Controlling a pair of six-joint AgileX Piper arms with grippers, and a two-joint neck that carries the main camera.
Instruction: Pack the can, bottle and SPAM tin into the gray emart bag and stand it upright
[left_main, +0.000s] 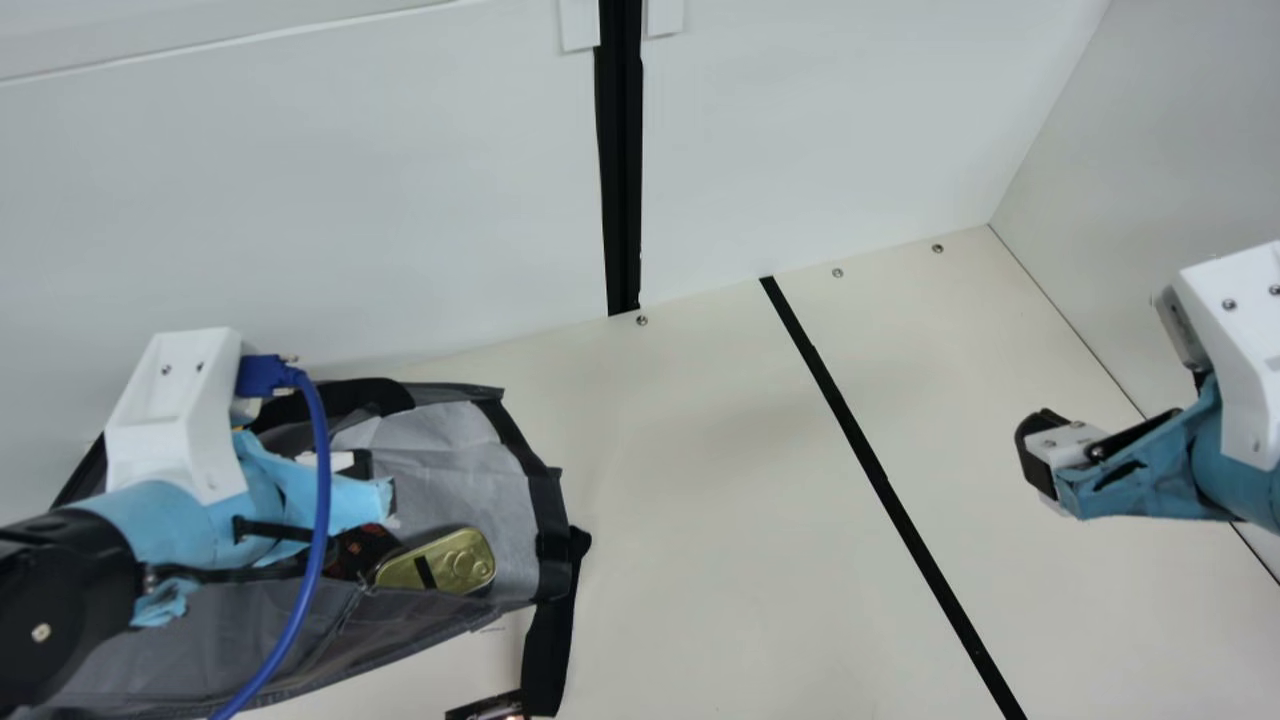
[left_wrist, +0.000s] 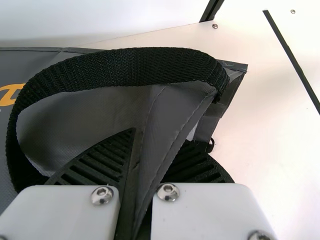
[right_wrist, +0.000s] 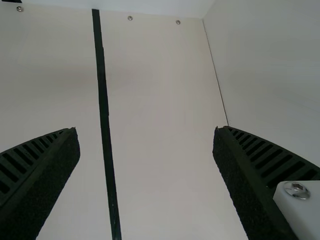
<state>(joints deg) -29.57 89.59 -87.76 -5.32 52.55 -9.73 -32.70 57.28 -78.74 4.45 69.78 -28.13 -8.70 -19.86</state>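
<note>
The gray bag (left_main: 450, 450) lies on its side at the left in the main view, mouth facing right. Inside the mouth lies the gold-ended SPAM tin (left_main: 455, 562), with a dark red item (left_main: 365, 550) beside it; whether that is the can or the bottle I cannot tell. My left gripper (left_main: 345, 500) is over the bag. In the left wrist view, my left gripper (left_wrist: 147, 165) is shut on a fold of the bag (left_wrist: 172, 115), below the black handle (left_wrist: 135, 65). My right gripper (left_main: 1035, 450) hangs at the far right, and in the right wrist view my right gripper (right_wrist: 147, 145) stands open, holding nothing.
A dark object (left_main: 488, 706) shows at the bottom edge of the main view, near the bag's hanging black strap (left_main: 550, 645). A black tape line (left_main: 880, 480) crosses the cream table (left_main: 720, 500). White walls stand behind and at the right.
</note>
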